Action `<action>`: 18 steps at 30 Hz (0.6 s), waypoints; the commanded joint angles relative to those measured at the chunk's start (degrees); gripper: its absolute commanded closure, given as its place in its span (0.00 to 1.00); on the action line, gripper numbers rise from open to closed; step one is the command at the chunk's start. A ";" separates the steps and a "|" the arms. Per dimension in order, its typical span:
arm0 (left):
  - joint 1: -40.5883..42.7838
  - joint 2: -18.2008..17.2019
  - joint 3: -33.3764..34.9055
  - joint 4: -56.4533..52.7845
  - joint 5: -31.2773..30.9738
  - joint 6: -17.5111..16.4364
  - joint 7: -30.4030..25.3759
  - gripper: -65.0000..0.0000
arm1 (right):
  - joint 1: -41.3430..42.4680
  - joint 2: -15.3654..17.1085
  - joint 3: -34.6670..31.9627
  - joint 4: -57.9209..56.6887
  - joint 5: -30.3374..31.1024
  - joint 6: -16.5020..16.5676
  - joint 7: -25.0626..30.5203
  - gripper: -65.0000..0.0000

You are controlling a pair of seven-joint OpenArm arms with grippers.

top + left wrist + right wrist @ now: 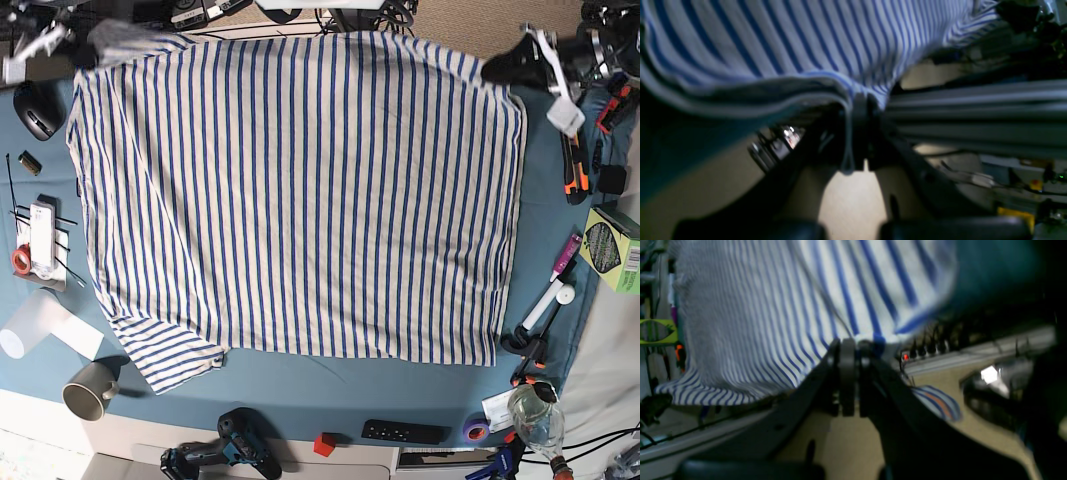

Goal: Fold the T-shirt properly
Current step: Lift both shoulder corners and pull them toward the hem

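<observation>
The T-shirt (300, 190), white with thin blue stripes, lies spread across the blue table, one sleeve (165, 360) at the near left. In the base view my left gripper (510, 70) is at the shirt's far right corner and my right gripper (108, 42) at its far left corner. The left wrist view has the left gripper (862, 100) shut on a folded hem of the T-shirt (773, 40), which hangs lifted above it. In the right wrist view the right gripper (853, 344) pinches an edge of the T-shirt (773, 306), jaws shut on the cloth.
A mouse (35, 108), a phone-like device (40, 250), a paper roll (40, 330) and a mug (90, 388) line the left edge. A drill (235, 450), red cube (323, 443) and remote (405, 432) sit in front. A bottle (530, 415), marker (558, 295) and green box (612, 250) stand at right.
</observation>
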 commanded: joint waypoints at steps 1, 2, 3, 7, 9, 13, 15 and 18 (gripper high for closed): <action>-0.63 -0.66 -0.37 0.74 -0.31 -0.49 -1.33 1.00 | 0.98 1.27 0.68 1.49 1.32 0.10 0.96 1.00; -1.55 -0.57 -0.37 0.72 1.40 -0.49 -2.60 1.00 | 2.67 1.29 0.50 1.92 1.32 0.10 1.14 1.00; -2.32 -0.55 -0.37 0.70 3.48 -0.49 -4.17 1.00 | 4.46 1.29 0.13 2.10 1.32 0.10 1.73 1.00; -5.51 -0.42 -0.15 0.70 9.53 -0.49 -8.72 1.00 | 10.80 1.29 -4.02 2.01 -7.23 0.10 6.43 1.00; -7.10 -0.42 0.81 0.48 11.67 -0.49 -9.92 1.00 | 13.53 1.29 -7.69 1.99 -12.79 0.10 9.60 1.00; -10.34 -0.39 4.37 -0.96 15.80 -0.49 -12.37 1.00 | 18.12 1.29 -15.78 1.99 -25.20 0.10 16.79 1.00; -12.09 -0.28 6.34 -2.25 18.36 -0.49 -13.51 1.00 | 19.91 1.29 -19.15 1.99 -30.71 0.10 19.54 1.00; -14.64 0.66 7.91 -3.96 22.56 -0.49 -15.56 1.00 | 21.92 1.27 -22.75 1.99 -37.68 0.10 23.28 1.00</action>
